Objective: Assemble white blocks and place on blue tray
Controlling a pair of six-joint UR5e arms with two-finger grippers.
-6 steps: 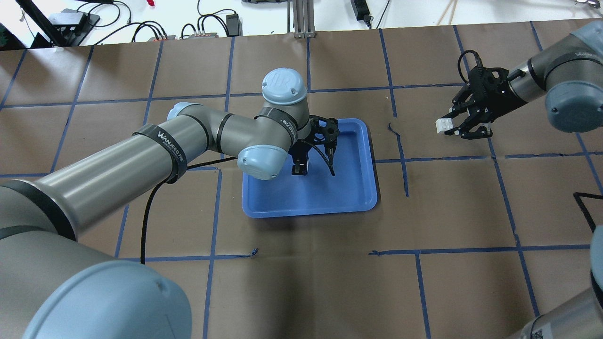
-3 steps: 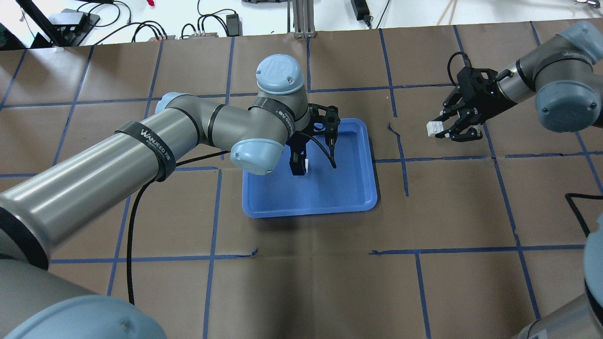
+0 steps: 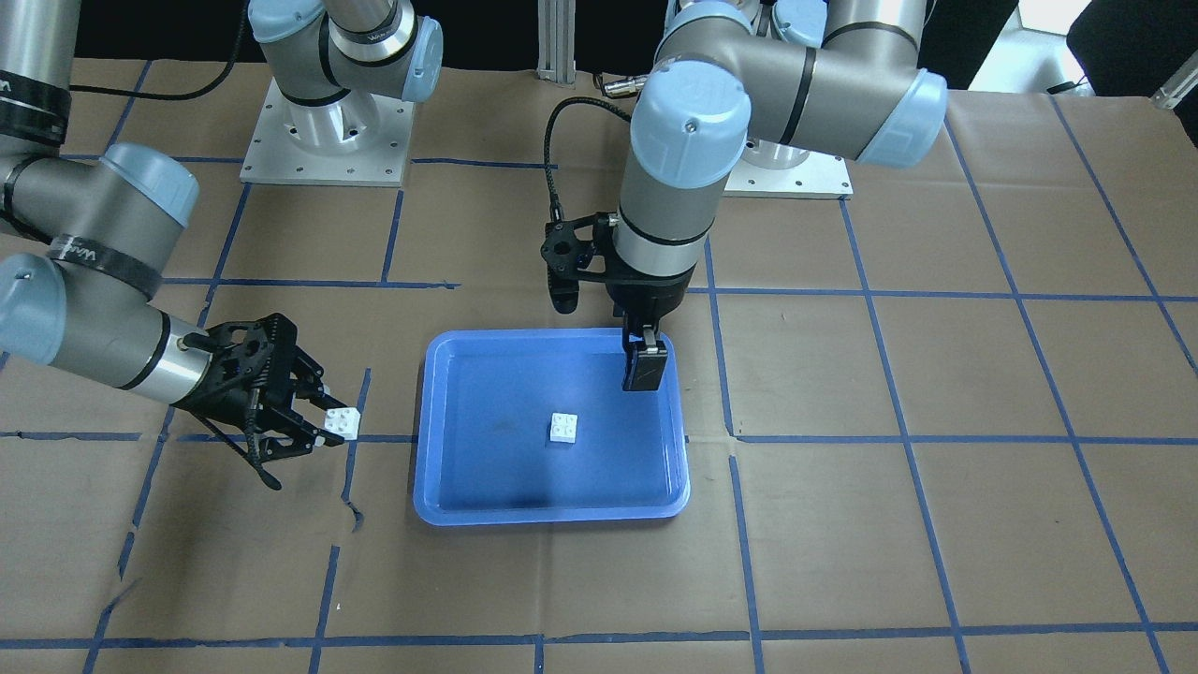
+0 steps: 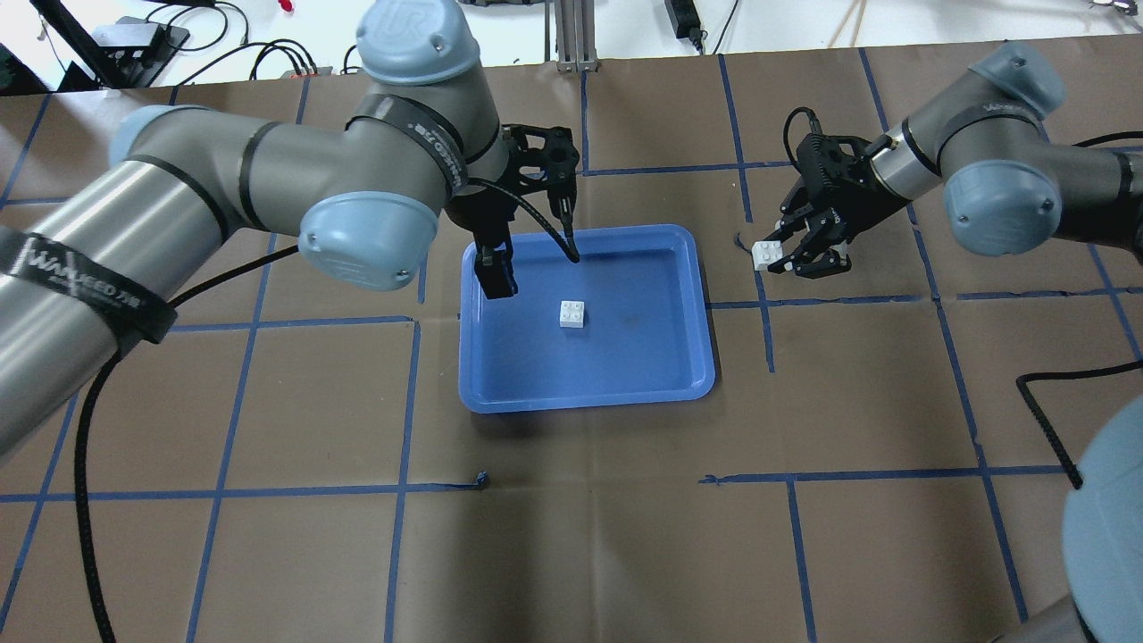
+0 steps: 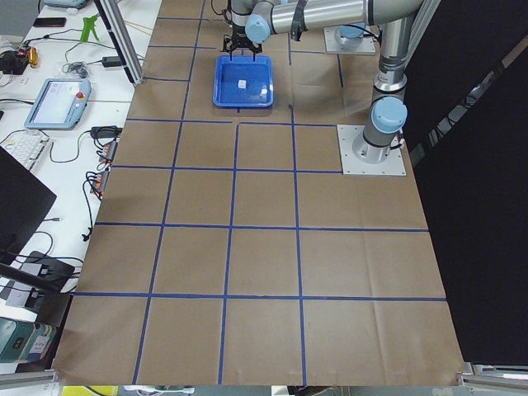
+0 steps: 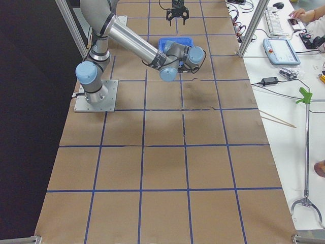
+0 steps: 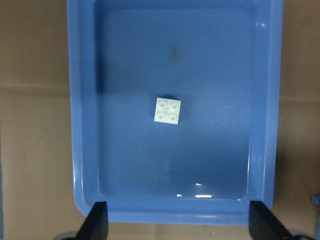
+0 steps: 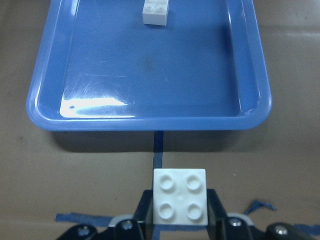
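Observation:
The blue tray (image 4: 625,375) lies mid-table. One white block (image 4: 573,314) sits studs up on its floor and also shows in the front view (image 3: 562,428), the left wrist view (image 7: 167,110) and the right wrist view (image 8: 155,11). My left gripper (image 4: 494,263) is open and empty above the tray's left end (image 7: 175,217), clear of that block. My right gripper (image 4: 779,256) is shut on the second white block (image 4: 767,254), held studs up just outside the tray's right rim (image 8: 150,122). This block also shows in the right wrist view (image 8: 180,201) and the front view (image 3: 343,423).
Brown paper with a blue tape grid (image 4: 768,330) covers the table. Cables and power supplies (image 4: 384,54) lie beyond the far edge. A black cable (image 4: 1054,420) lies at the right. The arm bases (image 3: 323,140) stand behind the tray in the front view.
My left gripper let go of its white block on the tray, opened and drew back to the tray's left end. My right gripper carried its block leftward toward the tray.

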